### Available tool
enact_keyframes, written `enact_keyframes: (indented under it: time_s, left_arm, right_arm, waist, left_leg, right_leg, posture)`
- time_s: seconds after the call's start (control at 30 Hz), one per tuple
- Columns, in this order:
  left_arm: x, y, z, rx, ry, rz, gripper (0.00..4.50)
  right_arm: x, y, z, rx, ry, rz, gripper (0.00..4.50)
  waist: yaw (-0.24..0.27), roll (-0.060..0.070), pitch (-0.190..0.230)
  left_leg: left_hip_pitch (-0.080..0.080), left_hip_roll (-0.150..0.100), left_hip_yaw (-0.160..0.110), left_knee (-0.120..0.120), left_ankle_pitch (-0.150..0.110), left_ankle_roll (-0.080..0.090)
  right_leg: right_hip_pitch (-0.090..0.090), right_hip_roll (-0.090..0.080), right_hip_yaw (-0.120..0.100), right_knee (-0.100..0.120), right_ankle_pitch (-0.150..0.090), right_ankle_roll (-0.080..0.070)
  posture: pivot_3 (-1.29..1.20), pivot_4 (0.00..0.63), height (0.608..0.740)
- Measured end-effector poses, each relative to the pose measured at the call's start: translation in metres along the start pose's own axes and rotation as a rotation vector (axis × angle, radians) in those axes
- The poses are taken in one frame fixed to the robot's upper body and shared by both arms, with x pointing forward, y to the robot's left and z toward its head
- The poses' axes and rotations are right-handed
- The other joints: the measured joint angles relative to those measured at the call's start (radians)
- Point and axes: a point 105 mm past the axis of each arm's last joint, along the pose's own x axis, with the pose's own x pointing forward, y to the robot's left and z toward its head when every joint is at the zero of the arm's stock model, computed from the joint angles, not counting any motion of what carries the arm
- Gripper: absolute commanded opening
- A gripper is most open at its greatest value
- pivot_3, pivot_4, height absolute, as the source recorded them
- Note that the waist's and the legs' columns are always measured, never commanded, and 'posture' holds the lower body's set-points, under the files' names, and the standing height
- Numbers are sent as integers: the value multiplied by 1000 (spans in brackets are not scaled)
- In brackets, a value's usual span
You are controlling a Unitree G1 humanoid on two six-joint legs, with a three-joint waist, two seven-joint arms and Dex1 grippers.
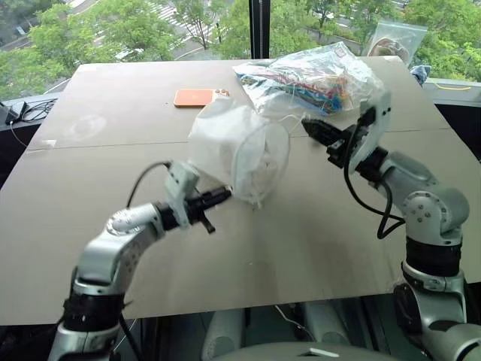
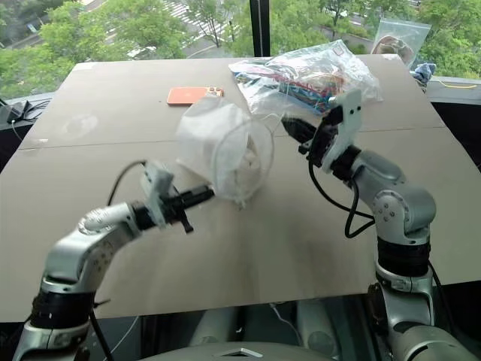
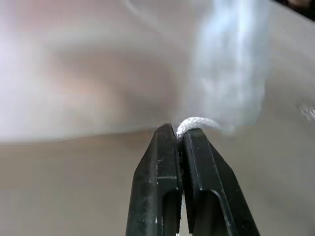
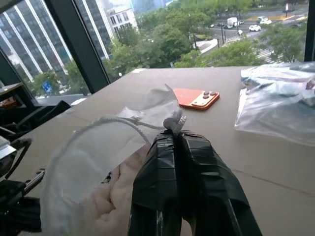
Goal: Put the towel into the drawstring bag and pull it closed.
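Already your drawstring bag (image 1: 239,154) rests on the table (image 1: 301,248), its cord held by your two grippers, and a cream bundle that looks like the towel (image 1: 264,171) sits inside its translucent fabric. So the first half of the job appears done; the mouth is not yet cinched, since it still gapes as a wide loop.

Your left gripper (image 3: 180,133) is closed on a bit of white cord (image 3: 197,122) at the bag's near lower edge. Your right gripper (image 4: 175,129) is clamped on the knotted cord end at the bag's mouth, with the pouch just beyond its tips. What is left, as I judge it, is drawing the two apart until the mouth gathers shut.

Counting: one bag, one towel, two grippers. Beyond the right gripper lie one orange phone (image 1: 195,97) and one clear plastic bag of colourful items (image 1: 312,75); a second clear bag (image 1: 396,41) sits at the far edge.
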Motion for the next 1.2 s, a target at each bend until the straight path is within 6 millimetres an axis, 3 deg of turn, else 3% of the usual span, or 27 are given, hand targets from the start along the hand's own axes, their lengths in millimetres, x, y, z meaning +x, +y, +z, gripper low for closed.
enact_keyframes:
  time_s: [0.1,0.13,0.2,0.27,0.47,0.63,0.77,0.87,0.97,1.1,1.2]
  left_arm:
    - [-3,45,69,140,-166,166,49]
    - [-9,66,100,192,-233,255,49]
    - [-24,86,148,289,-352,365,49]
    - [-29,91,162,329,-385,394,49]
    - [-27,113,139,298,-322,450,49]
    - [-29,116,126,286,-295,478,49]
    - [-45,133,102,296,-233,587,49]
    - [-48,140,96,303,-219,630,49]
    - [-57,152,88,291,-206,714,49]
    - [-87,177,66,215,-161,887,49]
    - [-93,182,62,206,-154,929,49]
  right_arm:
    - [9,11,55,-1,-161,86,0]
    - [12,23,82,-21,-227,149,0]
    - [10,44,123,-90,-318,242,0]
    - [7,47,133,-113,-338,257,0]
    - [3,15,119,-73,-270,153,0]
    - [-14,-2,117,-133,-236,29,0]
    - [-41,-46,99,-249,-116,-263,0]
    - [-46,-62,92,-286,-82,-367,0]
    - [-55,-76,101,-325,-125,-475,0]
    - [-88,-106,124,-350,-232,-697,0]
    - [-100,-118,131,-345,-271,-788,0]
  waist:
    - [-3,1,3]
    - [-6,1,4]
    - [-10,1,3]
    - [-9,1,1]
    - [-8,1,1]
    - [-6,2,2]
    - [-6,1,1]
    - [-7,1,1]
    - [-7,1,1]
    - [-5,1,1]
    - [-5,1,1]
  left_leg:
    - [0,0,0,1,0,0]
    - [-1,0,0,1,0,0]
    - [2,0,1,-1,0,0]
    - [2,0,1,-3,0,0]
    - [-18,-1,3,0,0,1]
    - [-18,-1,3,-1,-1,1]
    - [-17,-1,4,0,-1,1]
    - [-16,-1,4,2,-1,1]
    - [-15,-1,4,4,-1,1]
    - [-16,-1,4,6,-1,1]
    - [-16,-1,4,7,-1,1]
  right_leg:
    - [1,0,0,0,0,0]
    - [-1,1,0,1,0,0]
    - [1,1,1,1,0,-1]
    - [2,0,0,-3,0,0]
    - [-16,-3,0,1,-1,1]
    - [-16,-4,-1,0,-1,1]
    - [-16,-4,0,2,-1,1]
    - [-16,-3,0,5,-1,1]
    - [-16,-3,0,8,-1,1]
    - [-16,-3,1,9,-1,1]
    - [-16,-3,1,11,-1,1]
  posture:
    - [0,150,740]
    - [0,150,740]
    - [0,150,740]
    - [0,150,740]
    - [0,150,740]
    - [0,150,740]
    - [0,150,740]
    - [0,150,740]
    - [0,150,740]
    - [0,150,740]
    - [0,150,740]
